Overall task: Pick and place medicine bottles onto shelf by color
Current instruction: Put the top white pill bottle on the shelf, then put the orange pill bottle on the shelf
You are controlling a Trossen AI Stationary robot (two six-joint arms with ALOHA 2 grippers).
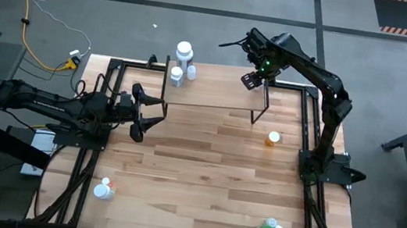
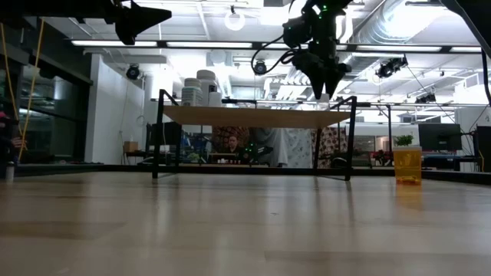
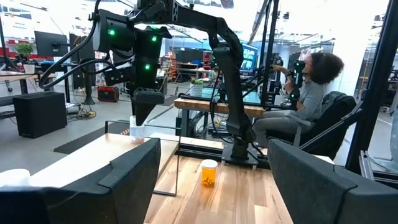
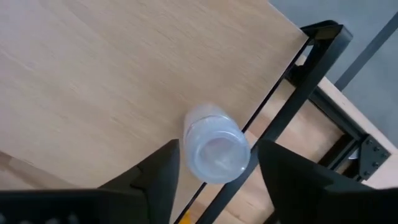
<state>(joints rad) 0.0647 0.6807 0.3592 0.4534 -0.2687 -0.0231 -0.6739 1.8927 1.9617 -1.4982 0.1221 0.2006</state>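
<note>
Right, I've got the table [image 1: 203, 177] below, with the shelf [image 1: 215, 88] standing at its far edge. My right claw [image 1: 252, 79] hangs over the shelf's right end, fingers spread either side of a white bottle [image 4: 214, 151] standing near the edge there, not gripping it. My left claw [image 1: 152, 114] waits open beside the shelf's left end. Three white bottles [image 1: 182, 65] sit at that end; the orange bottle [image 1: 273, 139] stays on the table.

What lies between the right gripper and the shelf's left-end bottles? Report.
Bare shelf board only, between right gripper and left-end bottles, in the high view.
</note>
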